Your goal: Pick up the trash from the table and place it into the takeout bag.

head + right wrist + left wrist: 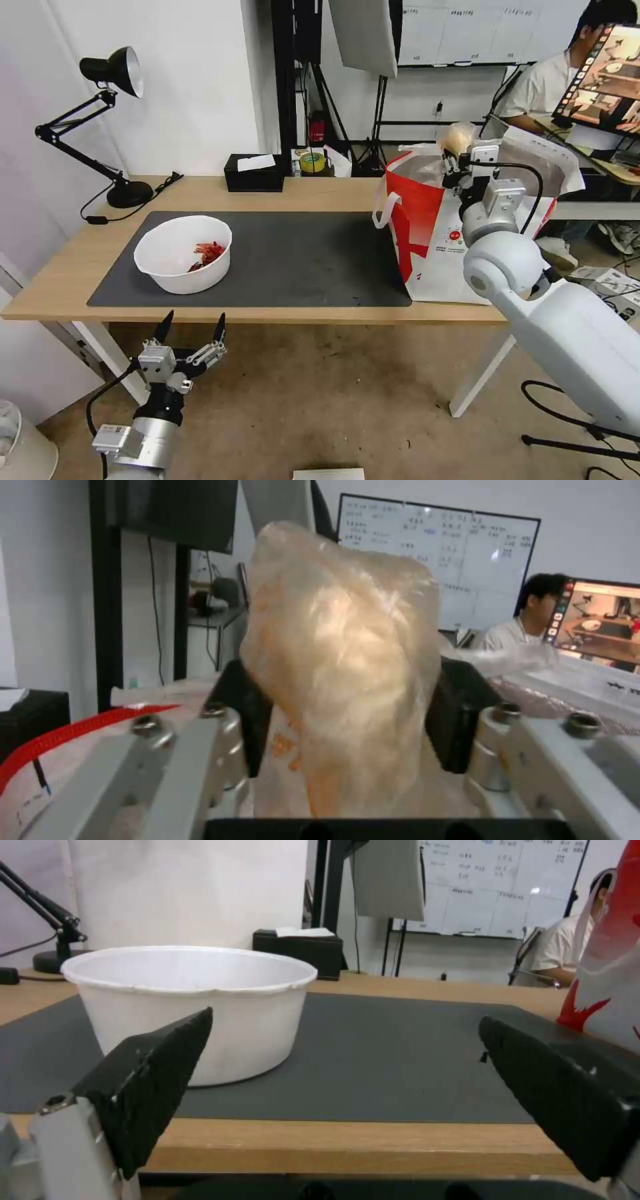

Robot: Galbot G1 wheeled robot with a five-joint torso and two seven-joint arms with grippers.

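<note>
From the head camera, the right gripper [455,162] is raised over the open mouth of the takeout bag [427,220], which stands upright on the right end of the table [293,193], its red side facing the dark mat [300,257]. The fingers pinch the bagged bun [459,138], whose long axis runs roughly upright, its free end sticking up above the fingertips. On the left part of the mat sits the white bowl [183,255], open side up, with red crayfish shells [209,252] inside it. The left gripper [191,327] is held a little above table-top height in front of the table's near edge, fingers spread and pointing level forward, holding nothing. A black tissue box [254,173] stands at the table's far edge, and a desk lamp [100,120] at the far left corner. In the left wrist view, the two dark fingertips [157,1075] stand wide apart a little above table-top level, with the bowl [193,1005] just beyond, upright on the mat [387,1060]. In the right wrist view, the black pads [460,715] press on either side of the bagged bun [340,665], which rises lengthwise out from between them, the bag's rim [60,735] beside it.
</note>
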